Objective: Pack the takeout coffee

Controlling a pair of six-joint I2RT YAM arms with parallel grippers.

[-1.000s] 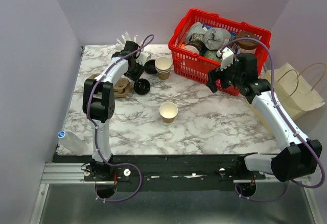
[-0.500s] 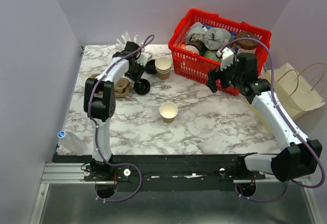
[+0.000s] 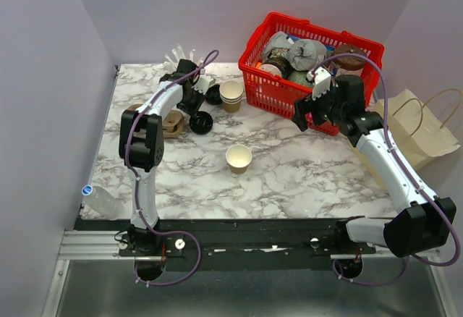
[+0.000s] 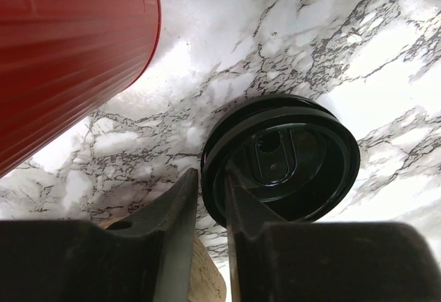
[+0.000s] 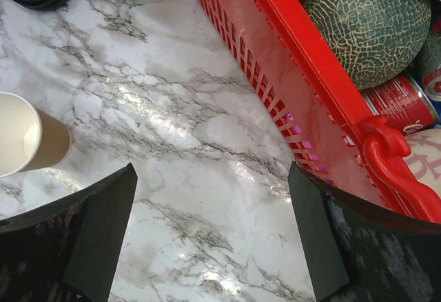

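The brown kraft takeout cup [image 3: 239, 158] stands upright and open, mid-table; it also shows at the left edge of the right wrist view [image 5: 27, 140]. My left gripper [image 3: 195, 108] is at the back left, closing on the rim of a black round lid [image 3: 201, 121]. In the left wrist view the lid [image 4: 282, 157] lies on the marble with its rim between my closing fingers [image 4: 176, 205], the gripper [image 4: 210, 195] at its left edge. My right gripper [image 3: 307, 114] is open and empty over bare marble [image 5: 210, 226], beside the red basket.
A red basket [image 3: 264, 89] of groceries stands back right, close to my right fingers [image 5: 296, 74]. A stack of cream cups [image 3: 231, 95], a second black lid [image 3: 213, 94], a red cup of straws [image 4: 69, 54], a cardboard carrier [image 3: 170, 123], a paper bag [image 3: 423, 132], a bottle [image 3: 101, 200].
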